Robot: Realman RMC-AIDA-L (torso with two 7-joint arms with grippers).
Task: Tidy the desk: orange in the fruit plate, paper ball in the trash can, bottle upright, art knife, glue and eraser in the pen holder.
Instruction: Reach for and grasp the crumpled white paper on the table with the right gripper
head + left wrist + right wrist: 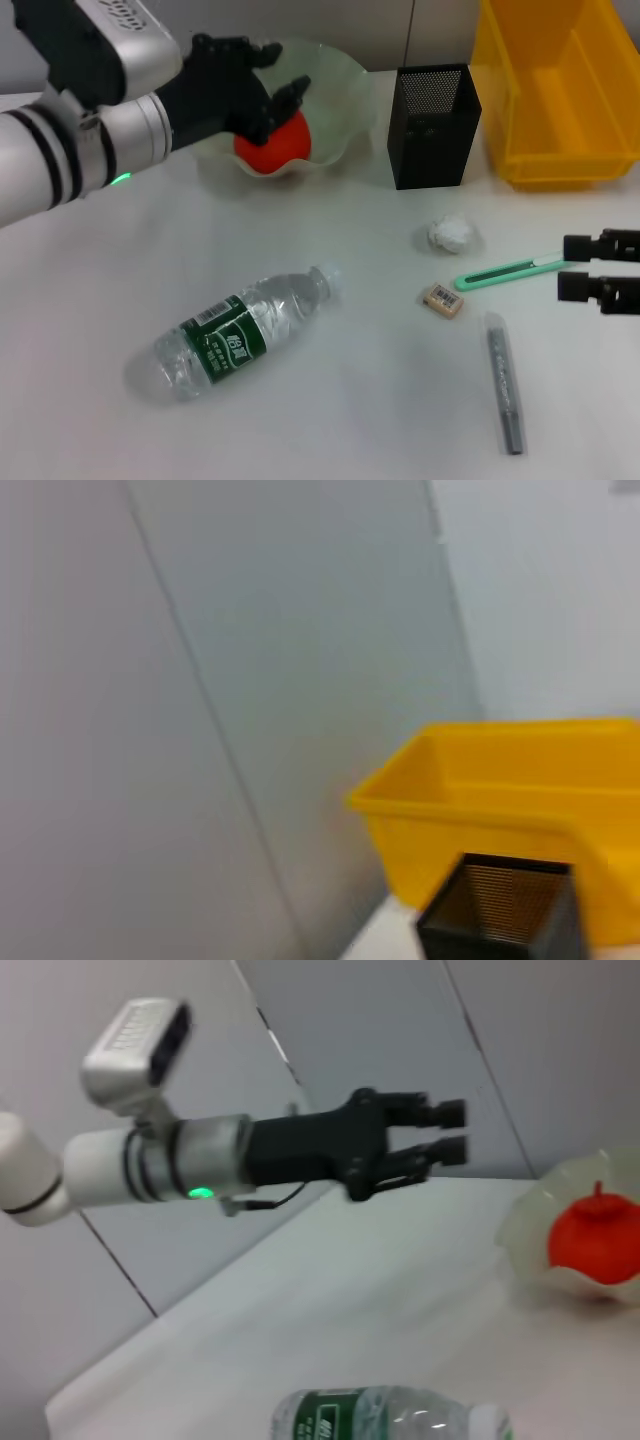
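Bottle (pixel 232 338) label's white characters, perhaps unreadable.

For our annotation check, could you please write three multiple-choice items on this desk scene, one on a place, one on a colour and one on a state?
1. Where is the orange?
A. in the fruit plate
B. in the yellow bin
C. beside the eraser

2. What colour is the pen holder?
A. white
B. black
C. green

3. How is the bottle standing?
A. upright
B. lying on its side
C. inside the bin

Answers: 1 A, the orange sits in the plate under the left gripper. 2 B, its mesh is black. 3 B, the bottle lies flat on the desk.
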